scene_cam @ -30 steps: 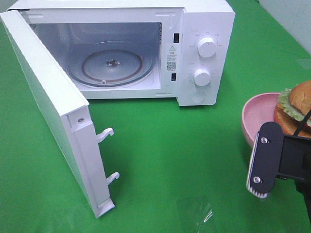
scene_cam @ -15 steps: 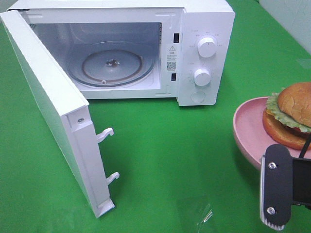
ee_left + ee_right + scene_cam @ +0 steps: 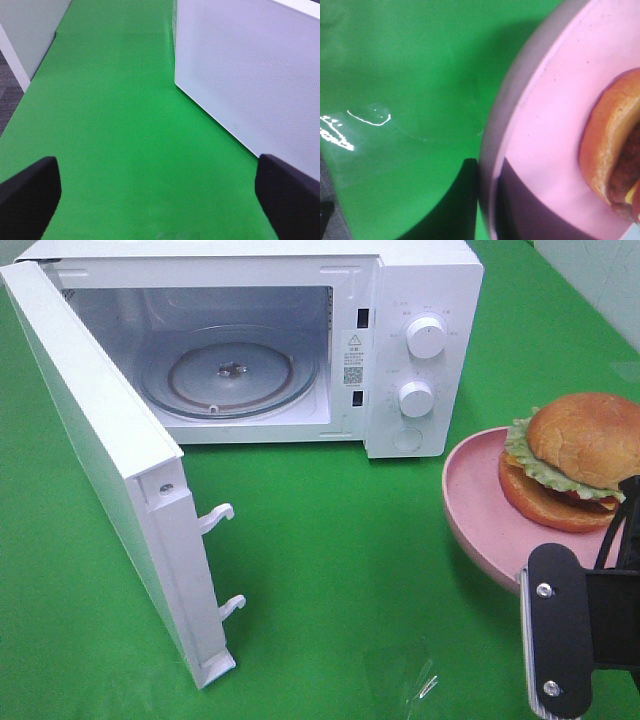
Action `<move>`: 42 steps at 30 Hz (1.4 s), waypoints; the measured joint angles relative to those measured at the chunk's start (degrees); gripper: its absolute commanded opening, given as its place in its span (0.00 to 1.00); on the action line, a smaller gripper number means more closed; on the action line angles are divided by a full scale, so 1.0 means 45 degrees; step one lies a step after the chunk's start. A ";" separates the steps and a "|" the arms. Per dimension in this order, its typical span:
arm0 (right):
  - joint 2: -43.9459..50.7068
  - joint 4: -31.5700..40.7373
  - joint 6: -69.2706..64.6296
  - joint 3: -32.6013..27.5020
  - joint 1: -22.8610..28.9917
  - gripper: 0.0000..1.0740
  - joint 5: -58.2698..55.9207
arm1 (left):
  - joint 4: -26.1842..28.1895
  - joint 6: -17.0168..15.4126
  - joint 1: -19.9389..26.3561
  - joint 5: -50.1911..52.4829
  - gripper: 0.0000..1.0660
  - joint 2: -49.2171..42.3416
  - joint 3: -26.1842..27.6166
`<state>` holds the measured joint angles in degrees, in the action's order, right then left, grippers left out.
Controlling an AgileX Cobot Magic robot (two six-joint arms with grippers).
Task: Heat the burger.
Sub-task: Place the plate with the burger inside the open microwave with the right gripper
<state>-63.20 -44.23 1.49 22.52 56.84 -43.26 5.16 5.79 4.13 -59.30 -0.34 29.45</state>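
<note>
Green cloth covers the bench (image 3: 340,570) in all three views. I record my findings working outward from each tool.

Right tool (image 3: 552,640): closed. From the high camera I see its black upper finger lying over the nearest rim of the pink plate (image 3: 468,502). I log it as gripping that rim. My wrist camera shows the same rim (image 3: 492,150) running close past the tool. The lower finger is hidden under the plate.

The burger (image 3: 572,458) sits on the plate just beyond the tool, on the part of the plate away from the fingers. It stands upright, with the bun on top, the lettuce frill showing and the lower bun touching the plate. Only its edge (image 3: 615,150) appears in the wrist view.

Farther out, ahead of this tool and to its left, stands the white microwave (image 3: 452,380), well apart from the plate. Its door (image 3: 90,430) is swung wide open. The glass turntable (image 3: 230,370) shows inside the cavity. Two knobs (image 3: 427,338) are on the panel, on the side nearest the tool.

Left tool (image 3: 160,200): open. Its fingertips (image 3: 27,195) stand wide apart with only cloth between them. Ahead of it is the door's perforated outer face (image 3: 250,75), touching neither finger.
</note>
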 measured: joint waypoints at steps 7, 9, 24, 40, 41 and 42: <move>0.0000 -0.0089 0.0879 0.0000 0.0000 0.00 0.0267 | 0.0000 0.0000 0.0000 0.0000 0.94 0.0000 0.0000; 0.0000 -0.0166 0.1095 0.0000 0.0000 0.00 0.0573 | 0.0000 0.0000 0.0000 0.0000 0.94 0.0000 0.0000; 0.0000 -0.0306 0.2661 0.0000 -0.0013 0.00 0.1451 | 0.0000 0.0000 0.0000 0.0000 0.94 0.0000 0.0000; 0.0000 0.0675 0.5462 0.0242 -0.0051 0.00 0.2037 | 0.0000 0.0000 0.0000 0.0000 0.94 0.0000 0.0000; 0.0000 0.0777 0.5857 0.0280 -0.0306 0.00 0.2228 | 0.0000 0.0000 0.0000 0.0000 0.94 0.0000 0.0000; 0.0000 0.1006 0.6392 0.0280 -0.0713 0.00 0.2445 | 0.0000 0.0000 0.0000 0.0000 0.94 0.0000 0.0000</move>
<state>-63.20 -39.71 30.25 23.78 53.63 -32.26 5.16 5.79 4.13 -59.30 -0.34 29.45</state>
